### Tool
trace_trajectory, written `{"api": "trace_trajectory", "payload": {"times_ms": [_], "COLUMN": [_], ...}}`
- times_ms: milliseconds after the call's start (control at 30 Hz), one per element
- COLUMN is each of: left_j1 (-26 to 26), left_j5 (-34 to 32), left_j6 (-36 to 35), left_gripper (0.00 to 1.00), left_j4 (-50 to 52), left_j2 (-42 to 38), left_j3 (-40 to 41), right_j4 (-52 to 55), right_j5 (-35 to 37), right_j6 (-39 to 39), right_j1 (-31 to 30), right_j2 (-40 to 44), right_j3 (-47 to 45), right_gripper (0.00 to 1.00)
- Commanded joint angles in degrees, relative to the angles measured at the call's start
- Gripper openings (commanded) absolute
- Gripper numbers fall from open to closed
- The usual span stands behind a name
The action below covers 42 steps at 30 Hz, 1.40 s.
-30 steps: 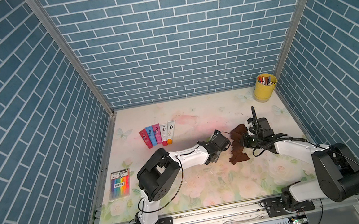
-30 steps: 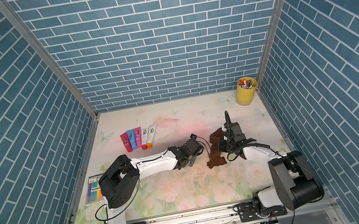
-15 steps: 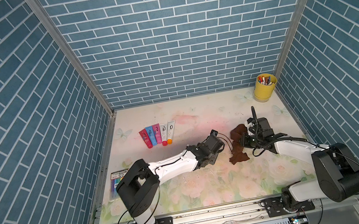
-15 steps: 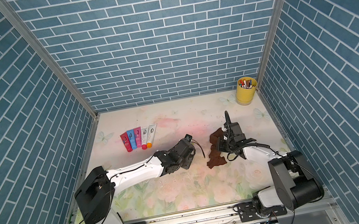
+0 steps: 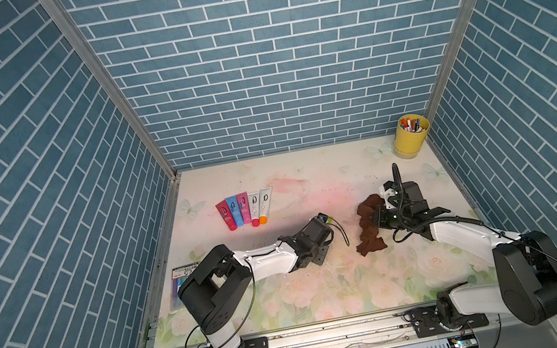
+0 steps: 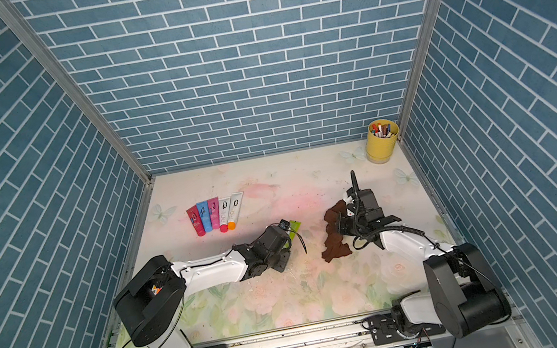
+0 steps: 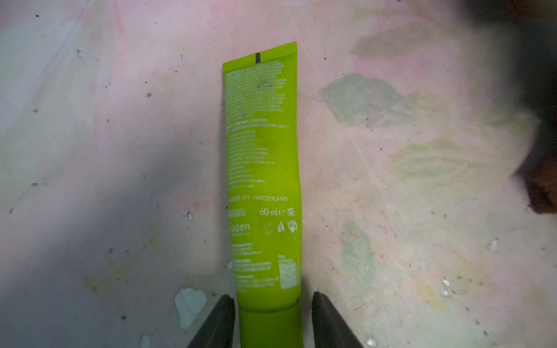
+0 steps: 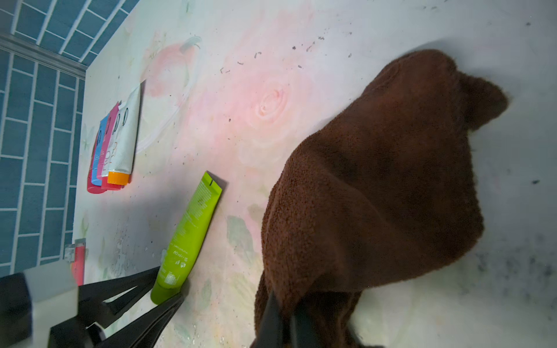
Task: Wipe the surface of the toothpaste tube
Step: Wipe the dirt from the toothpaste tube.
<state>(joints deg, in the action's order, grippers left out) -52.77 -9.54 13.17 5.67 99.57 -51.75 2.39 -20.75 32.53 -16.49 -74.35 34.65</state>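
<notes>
Lime-green glossy plastic toothpaste tube (image 7: 262, 168) lies flat near the centre of the scuffed floral-print table (image 5: 328, 290). Left tool (image 7: 272, 295) brackets its round cap (image 7: 271, 327); grip indeterminate. Right tool (image 8: 284, 307) clenched on nubby brown terry cloth (image 8: 376, 186). Blue brick-pattern walls (image 5: 266, 49) enclose.

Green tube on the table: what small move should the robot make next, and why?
Probably the right arm should carry the cloth sideways onto the tube. The right gripper is shut on the cloth, which sits beside the tube, apart from it. The left gripper has a finger on each side of the cap end, apparently to steady it, though whether it pinches yet is unclear.
</notes>
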Motion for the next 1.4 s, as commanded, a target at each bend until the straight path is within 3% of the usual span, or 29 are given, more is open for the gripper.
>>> {"api": "trace_trajectory", "payload": {"times_ms": [0,133,300,500,867,1367], "left_j1": [0.3,-0.09,-1.65,-2.39,-2.56,-2.58], "left_j5": [2.46,4.18,7.53,9.36,9.38,10.78], "left_j6": [-1.28,-2.81,-5.31,-7.16,-7.15,-6.53], "left_gripper": [0.34,0.23,0.17,0.13,0.05,0.0], "left_j4": [-2.25,-3.92,-7.25,-10.28,-12.38,-14.82], "left_j2": [0.64,0.62,0.36,0.28,1.05,2.0], "left_j3": [1.52,2.09,2.18,2.66,3.84,3.02], "right_j4": [1.94,4.23,6.06,2.25,2.7,1.55], "right_j5": [-2.48,-3.24,0.3,0.69,11.22,-1.79], "right_j6": [-2.01,-3.37,-5.75,-7.22,-8.17,-4.88], "right_j1": [-0.27,-1.35,-7.3,-10.75,-10.76,-16.49], "right_j2": [1.94,2.88,2.24,-6.7,-18.67,-16.64], "right_j3": [1.21,2.53,5.73,9.0,11.25,4.22], "right_gripper": [0.0,0.0,0.0,0.0,0.0,0.0]}}
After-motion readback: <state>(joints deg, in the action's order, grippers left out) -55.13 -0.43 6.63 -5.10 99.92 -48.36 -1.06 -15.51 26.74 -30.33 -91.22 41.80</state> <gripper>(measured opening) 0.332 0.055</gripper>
